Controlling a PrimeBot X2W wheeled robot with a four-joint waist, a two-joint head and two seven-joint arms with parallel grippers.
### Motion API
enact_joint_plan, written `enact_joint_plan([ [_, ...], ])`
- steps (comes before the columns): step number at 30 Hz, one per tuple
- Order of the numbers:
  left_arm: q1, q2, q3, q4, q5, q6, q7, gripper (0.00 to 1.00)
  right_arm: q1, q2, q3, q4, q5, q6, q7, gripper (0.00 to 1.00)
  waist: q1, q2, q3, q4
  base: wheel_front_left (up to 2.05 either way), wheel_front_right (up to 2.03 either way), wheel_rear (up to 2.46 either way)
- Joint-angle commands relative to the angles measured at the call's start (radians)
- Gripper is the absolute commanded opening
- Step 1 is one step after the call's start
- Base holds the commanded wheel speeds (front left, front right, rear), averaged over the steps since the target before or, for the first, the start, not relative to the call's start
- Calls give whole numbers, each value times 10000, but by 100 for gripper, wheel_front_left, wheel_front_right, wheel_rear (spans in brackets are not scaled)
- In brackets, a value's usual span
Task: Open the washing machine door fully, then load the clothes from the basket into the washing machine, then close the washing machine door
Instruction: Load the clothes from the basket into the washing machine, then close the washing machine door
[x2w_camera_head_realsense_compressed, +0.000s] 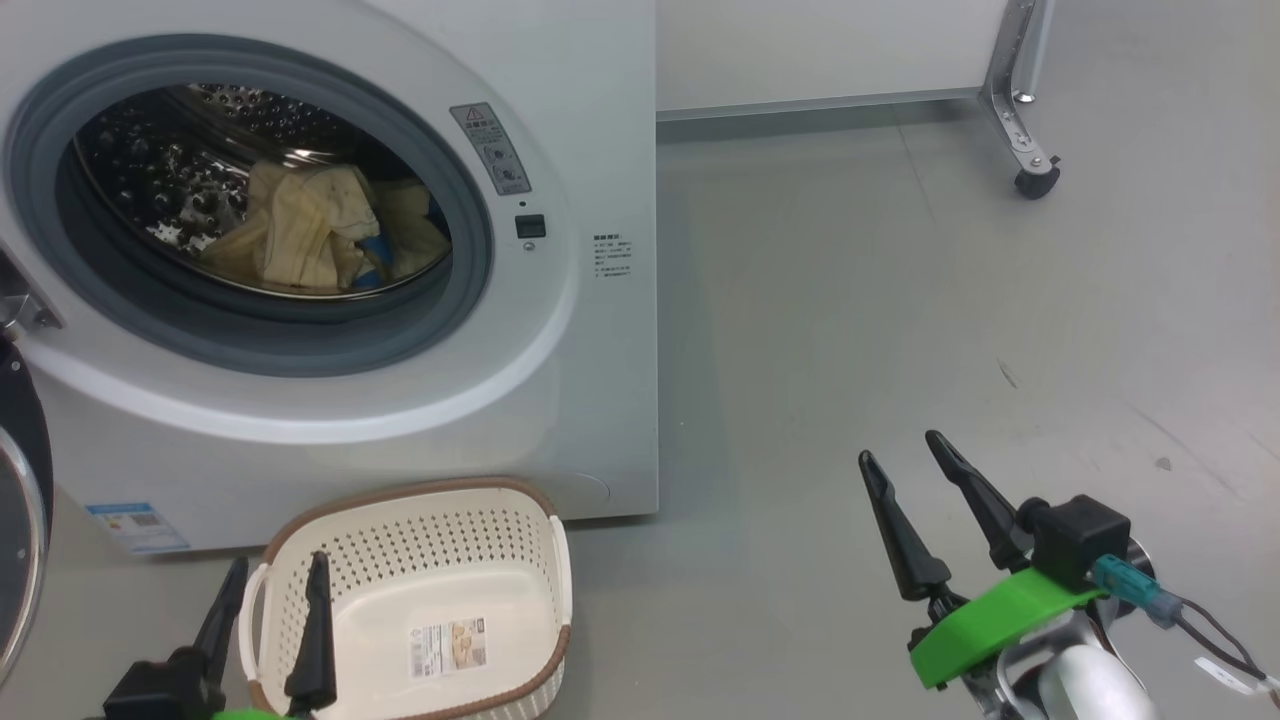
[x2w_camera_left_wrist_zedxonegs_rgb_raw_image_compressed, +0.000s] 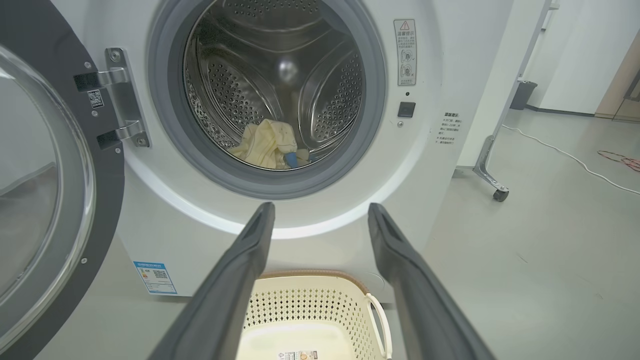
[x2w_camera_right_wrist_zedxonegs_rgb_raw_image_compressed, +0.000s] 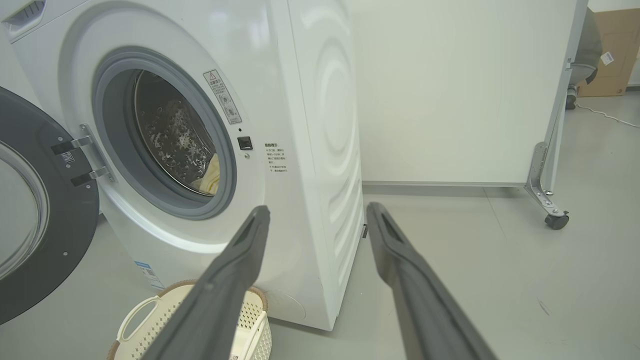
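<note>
The white washing machine stands with its black-rimmed door swung wide open to the left. Pale yellow clothes with a blue cuff lie inside the steel drum. On the floor in front sits the cream basket, with nothing in it but a label sticker. My left gripper hovers open over the basket's near left rim. My right gripper hangs open above bare floor, right of the machine.
A white partition panel on a metal leg with a caster wheel stands behind and right of the machine. A white cable trails over the grey floor far right.
</note>
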Motion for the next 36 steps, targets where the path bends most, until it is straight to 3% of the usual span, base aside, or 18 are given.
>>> enact_joint_plan([
  [1,-290,43,482,-293,145,-76,-110,100,-341,21,192,-334,48,-29,-65,100,1,0,13,-3,0,0,0],
  [25,-414,-402,1011,215,282,-424,-111,100,-415,22,231,-243,92,-29,-65,100,1,0,83,24,-3,3,0],
  [36,-481,-456,1074,278,212,-539,-111,100,-425,22,235,-176,80,-29,-65,100,1,0,82,45,-111,111,0],
])
